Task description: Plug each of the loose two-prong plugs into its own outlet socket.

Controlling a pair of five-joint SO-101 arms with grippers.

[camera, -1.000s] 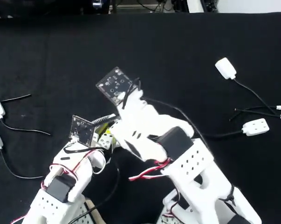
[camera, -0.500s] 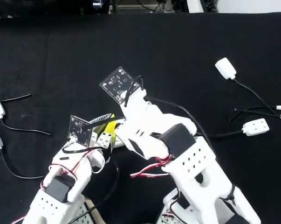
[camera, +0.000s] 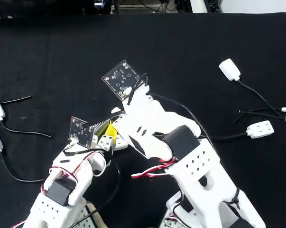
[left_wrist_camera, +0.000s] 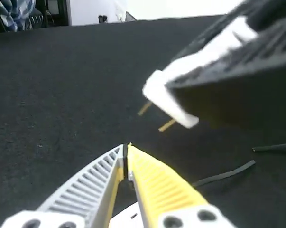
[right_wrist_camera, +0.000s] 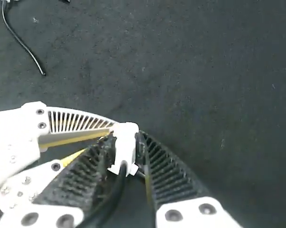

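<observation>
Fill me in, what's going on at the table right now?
The right gripper is shut on a white plug in the middle of the mat, its prongs bare. The left gripper sits right beside it, shut and empty. That plug is not in any socket yet; a white socket lies far off on the mat's right side.

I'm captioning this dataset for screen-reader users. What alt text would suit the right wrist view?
The right gripper clamps a white plug in its black fingers over a black table. The left gripper, white and yellow, sits close beside the plug, and a loose black cord lies farther off.
</observation>
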